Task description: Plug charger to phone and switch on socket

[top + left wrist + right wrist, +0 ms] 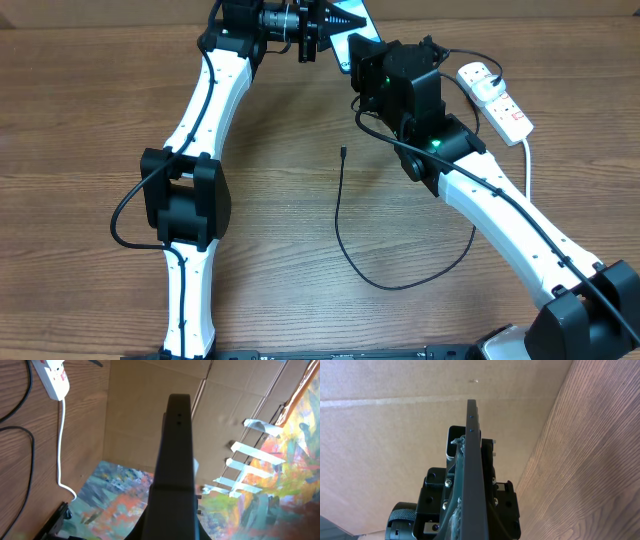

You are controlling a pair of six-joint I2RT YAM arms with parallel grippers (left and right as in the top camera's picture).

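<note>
The phone [347, 58] is held on edge at the back of the table, with much of its blue screen showing. My left gripper [335, 25] grips it from the left and my right gripper [362, 62] from the right. Each gripper's closed fingers look like a dark slab edge-on in the left wrist view [176, 445] and the right wrist view [472, 450]. The charger cable [338, 215] lies loose on the table. Its connector tip [342, 152] is free, below the phone. The socket [495, 95] lies at the back right, and also shows in the left wrist view [52, 377].
A cardboard wall [150, 405] stands right behind the phone. A colourful painted sheet [125, 490] lies beyond the table's back edge. The socket's thick white cord [527, 165] runs down beside my right arm. The black cable loops under the right forearm.
</note>
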